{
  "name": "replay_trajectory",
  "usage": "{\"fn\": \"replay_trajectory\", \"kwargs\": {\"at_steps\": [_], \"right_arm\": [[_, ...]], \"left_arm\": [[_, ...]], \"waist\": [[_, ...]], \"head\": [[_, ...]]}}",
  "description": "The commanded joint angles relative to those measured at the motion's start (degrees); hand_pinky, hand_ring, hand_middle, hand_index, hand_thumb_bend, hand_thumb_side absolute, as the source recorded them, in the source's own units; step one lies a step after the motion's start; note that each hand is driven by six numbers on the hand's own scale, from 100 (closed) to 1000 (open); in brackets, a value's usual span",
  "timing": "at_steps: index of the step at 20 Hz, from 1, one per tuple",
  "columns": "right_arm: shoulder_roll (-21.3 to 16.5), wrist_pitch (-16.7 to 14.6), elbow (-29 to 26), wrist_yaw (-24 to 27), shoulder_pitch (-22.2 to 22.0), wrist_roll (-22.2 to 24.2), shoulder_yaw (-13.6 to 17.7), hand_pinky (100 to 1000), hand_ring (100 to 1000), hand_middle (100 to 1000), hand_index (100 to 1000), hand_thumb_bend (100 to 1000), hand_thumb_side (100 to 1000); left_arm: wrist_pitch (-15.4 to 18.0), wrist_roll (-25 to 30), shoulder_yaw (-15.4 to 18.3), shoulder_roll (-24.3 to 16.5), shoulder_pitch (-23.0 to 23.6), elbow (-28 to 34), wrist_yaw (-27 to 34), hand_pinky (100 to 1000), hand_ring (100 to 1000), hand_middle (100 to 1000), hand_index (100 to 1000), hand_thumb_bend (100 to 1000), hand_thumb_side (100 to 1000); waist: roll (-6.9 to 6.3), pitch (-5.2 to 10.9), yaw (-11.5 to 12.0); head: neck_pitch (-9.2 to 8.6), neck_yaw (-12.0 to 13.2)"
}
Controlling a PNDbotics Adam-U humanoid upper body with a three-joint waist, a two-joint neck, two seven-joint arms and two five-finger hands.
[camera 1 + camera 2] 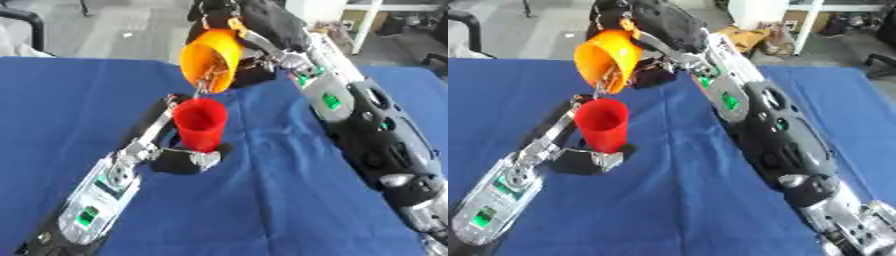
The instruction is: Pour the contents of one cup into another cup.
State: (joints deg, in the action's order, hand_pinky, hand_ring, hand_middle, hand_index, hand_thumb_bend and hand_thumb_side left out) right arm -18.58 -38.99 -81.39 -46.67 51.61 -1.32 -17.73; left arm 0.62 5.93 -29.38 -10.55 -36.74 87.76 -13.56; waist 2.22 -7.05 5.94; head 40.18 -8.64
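Mid-pour: orange cup (211,59) held high over the far middle of the blue-clothed table (280,200), tipped steeply mouth-down toward the red cup (200,124) just below it, clamped in the right hand (229,15) with fingers curled round its base end. Small pale bits visible inside the orange cup near its lower lip, and a thin trickle apparently falling off that lip toward the red mouth — too small to name. Red cup held upright above the cloth near the middle of the table, a little toward the left edge, with the left hand (185,159) at its foot; dark fingers appear wrapped about the base to steady it, though the exact closure is hard to make out. Nothing discernible inside the red cup from this angle — only shadowed red wall. Both cups probably thin plastic: light, stiff enough to hold by the wall, smooth and likely to slip or flex if squeezed near the rim. Best taken low on the body or around the base, as here, leaving both mouths free. Lip of the orange cup set slightly left of the red mouth's centre, so some spill onto the cloth seems possible.
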Motion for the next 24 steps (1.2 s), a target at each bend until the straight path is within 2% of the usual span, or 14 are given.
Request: {"fn": "replay_trajectory", "kwargs": {"at_steps": [1,11,24], "right_arm": [[-2.1,-0.2,-1.8,-1.0,0.5,-0.9,0.3,774,685,384,612,100,100],[-2.7,-0.5,-2.5,-2.3,0.2,-1.6,0.2,783,688,393,618,100,100],[-3.0,-1.7,-3.4,-7.1,0.3,-3.3,0.0,812,696,417,632,100,100]], "left_arm": [[0.0,0.3,0.4,-0.2,-1.2,1.3,0.3,100,294,302,602,355,206],[-0.1,0.4,0.4,-0.2,-1.2,1.5,0.3,100,296,303,604,352,206],[-0.2,0.6,0.3,-0.1,-1.3,1.5,0.3,100,298,309,607,347,206]], "waist": [[-0.11,0.84,0.0],[-0.15,0.78,0.0],[-0.12,0.88,0.2]], "head": [[-0.48,0.1],[-0.47,0.2],[-0.56,0.2]]}}
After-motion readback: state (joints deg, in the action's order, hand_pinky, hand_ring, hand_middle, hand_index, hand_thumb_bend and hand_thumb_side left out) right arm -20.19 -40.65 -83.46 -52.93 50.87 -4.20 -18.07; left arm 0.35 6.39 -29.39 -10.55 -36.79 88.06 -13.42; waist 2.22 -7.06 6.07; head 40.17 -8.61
